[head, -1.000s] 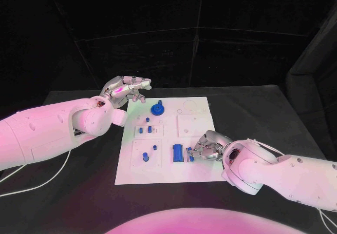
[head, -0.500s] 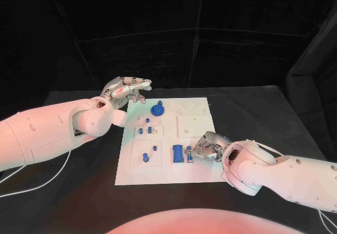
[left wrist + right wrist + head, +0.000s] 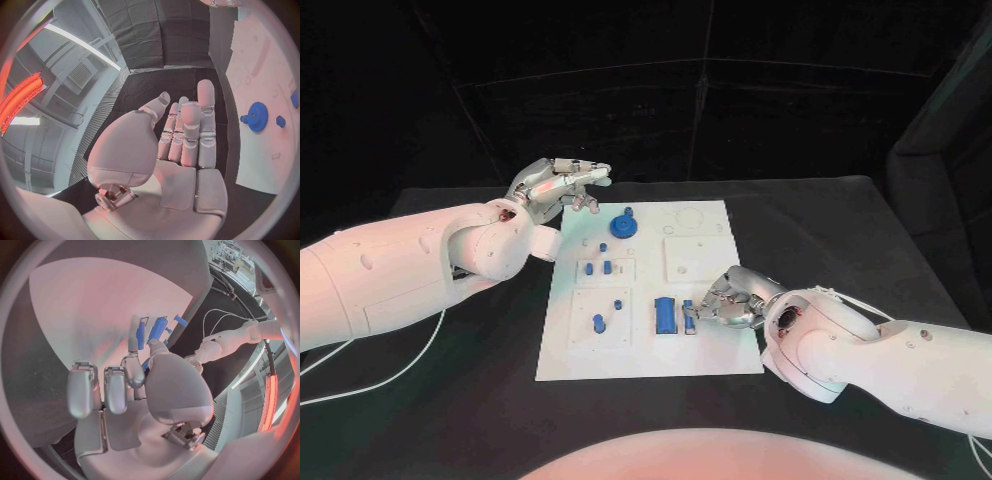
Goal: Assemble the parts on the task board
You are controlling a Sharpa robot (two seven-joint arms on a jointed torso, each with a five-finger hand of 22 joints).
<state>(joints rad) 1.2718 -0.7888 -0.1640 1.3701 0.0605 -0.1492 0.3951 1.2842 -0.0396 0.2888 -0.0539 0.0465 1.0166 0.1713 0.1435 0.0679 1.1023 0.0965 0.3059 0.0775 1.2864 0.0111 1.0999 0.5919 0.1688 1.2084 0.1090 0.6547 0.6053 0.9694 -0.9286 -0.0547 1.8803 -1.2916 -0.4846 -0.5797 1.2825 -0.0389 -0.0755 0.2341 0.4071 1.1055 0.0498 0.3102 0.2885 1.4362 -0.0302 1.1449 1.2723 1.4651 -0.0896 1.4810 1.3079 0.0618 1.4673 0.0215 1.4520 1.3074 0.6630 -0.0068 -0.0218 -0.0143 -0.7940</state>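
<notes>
Now the right hand (image 3: 728,303), fingertips at a small blue part (image 3: 691,320) at lower centre of the board (image 3: 574,350), has barely shifted; insertion pending. Left hand (image 3: 563,184) hovers empty, fingers apart, upper left.

Task board (image 3: 704,345) upper right bare; blue gear (image 3: 626,224) stands upper left.

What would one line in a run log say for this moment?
left hand: empty, hovering beside task board | right hand: fingers at small blue part on board | blue gear: untouched
</notes>
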